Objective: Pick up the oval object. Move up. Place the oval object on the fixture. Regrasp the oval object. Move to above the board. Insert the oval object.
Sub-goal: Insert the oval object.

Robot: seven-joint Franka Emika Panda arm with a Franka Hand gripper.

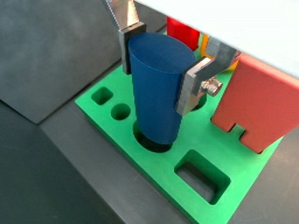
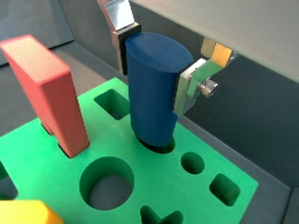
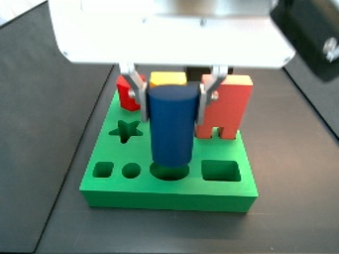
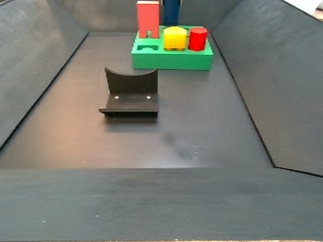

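The pincer (image 1: 160, 54) hangs over the board (image 1: 140, 166), its silver fingers (image 1: 197, 83) closed on the upper sides of the oval object (image 1: 159, 87). That blue peg is held upright with its foot just above a hole near the board's edge. A tall pink block (image 1: 257, 105) stands on the board just beside it. The fixture (image 4: 130, 92) sits on the dark floor, well apart from the board.

The oval object (image 3: 171, 129) is held upright with its lower end just above a hole of the board (image 3: 169, 190), between the pincer (image 3: 172, 91) fingers. In a side view, the fixture (image 4: 130, 93) sits on the floor, well apart from the board.
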